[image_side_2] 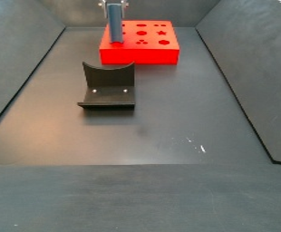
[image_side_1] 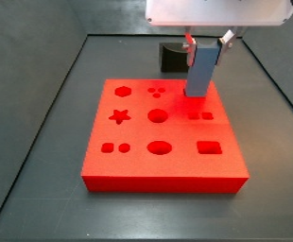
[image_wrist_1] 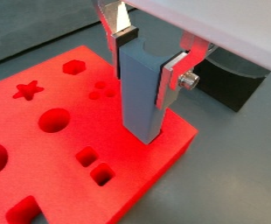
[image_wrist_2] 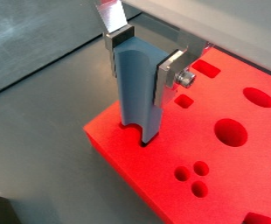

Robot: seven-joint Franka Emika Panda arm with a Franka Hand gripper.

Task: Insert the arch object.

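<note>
My gripper (image_wrist_1: 149,51) is shut on the blue-grey arch piece (image_wrist_1: 139,92), held upright with its lower end touching the red board (image_wrist_1: 56,166) near one edge. The piece also shows in a wrist view (image_wrist_2: 138,87), where its notched end rests on the board (image_wrist_2: 219,175) close to a corner. In a side view the gripper (image_side_1: 207,45) holds the piece (image_side_1: 199,71) above the board's far right part (image_side_1: 162,170). In a side view the piece (image_side_2: 111,20) stands at the board's left end (image_side_2: 150,53). The silver fingers (image_wrist_1: 173,74) clamp its upper part.
The red board has several shaped holes: star (image_wrist_1: 28,89), hexagon (image_wrist_1: 72,66), round (image_wrist_1: 54,120) and square (image_wrist_1: 87,157). The dark fixture (image_side_2: 107,87) stands on the floor in front of the board, also behind it in a side view (image_side_1: 175,55). Bin walls surround the floor.
</note>
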